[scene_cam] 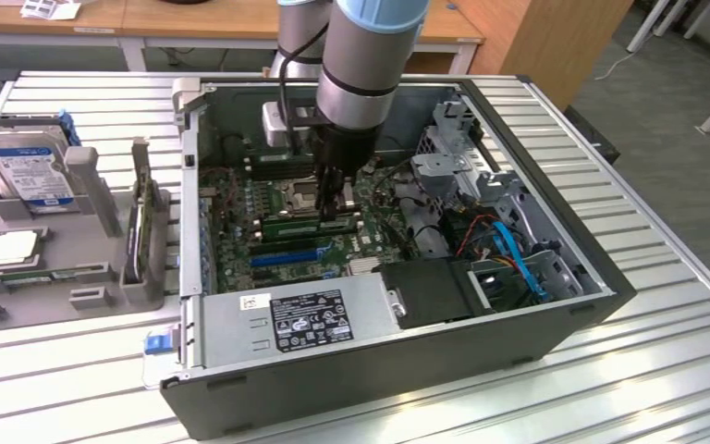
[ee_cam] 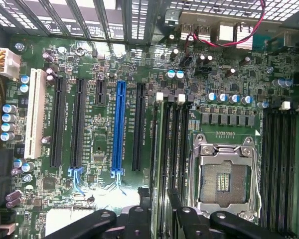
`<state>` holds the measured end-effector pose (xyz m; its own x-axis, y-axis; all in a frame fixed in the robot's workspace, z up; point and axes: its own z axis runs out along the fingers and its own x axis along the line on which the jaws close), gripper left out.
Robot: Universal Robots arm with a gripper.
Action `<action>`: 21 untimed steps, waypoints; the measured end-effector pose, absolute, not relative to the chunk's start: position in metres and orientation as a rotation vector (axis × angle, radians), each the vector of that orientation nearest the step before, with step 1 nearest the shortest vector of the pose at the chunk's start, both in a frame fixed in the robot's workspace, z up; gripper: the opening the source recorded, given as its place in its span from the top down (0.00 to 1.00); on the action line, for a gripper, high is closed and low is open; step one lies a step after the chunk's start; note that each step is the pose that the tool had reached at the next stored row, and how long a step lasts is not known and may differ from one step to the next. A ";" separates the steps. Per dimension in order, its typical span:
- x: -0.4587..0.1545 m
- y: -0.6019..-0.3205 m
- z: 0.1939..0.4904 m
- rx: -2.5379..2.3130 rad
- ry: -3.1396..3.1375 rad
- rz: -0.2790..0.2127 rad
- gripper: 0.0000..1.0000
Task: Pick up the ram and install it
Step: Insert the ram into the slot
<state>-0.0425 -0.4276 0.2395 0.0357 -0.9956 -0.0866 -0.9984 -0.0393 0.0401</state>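
The ram point(scene_cam: 307, 225), a thin green stick, stands in a memory slot on the motherboard inside the open computer case point(scene_cam: 553, 319). My gripper point(scene_cam: 330, 211) hangs straight down over it from the arm, just above its end on the exterior view's right. In the wrist view the ram point(ee_cam: 159, 149) is seen edge-on in the slot beside the processor socket point(ee_cam: 224, 177). The gripper point(ee_cam: 160, 208) is open, with its dark fingers point(ee_cam: 145, 201) on either side of the slot and apart from the stick.
A blue expansion slot point(ee_cam: 119, 129) and black slots lie beside the memory slots. The power supply point(scene_cam: 299, 319) and cables point(scene_cam: 516, 254) crowd the near side of the case. On the exterior view's left, a grey holder point(scene_cam: 103, 277) carries a hard drive point(scene_cam: 29, 171).
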 end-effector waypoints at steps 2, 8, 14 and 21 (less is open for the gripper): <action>-0.042 -0.428 0.240 -2.238 2.155 0.140 0.73; -0.042 -0.428 0.241 -2.239 2.156 0.140 0.73; -0.043 -0.427 0.241 -2.238 2.156 0.140 0.73; -0.042 -0.427 0.241 -2.238 2.155 0.140 0.73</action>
<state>-0.0425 -0.4274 0.2408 0.0357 -0.9956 -0.0864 -0.9984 -0.0393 0.0401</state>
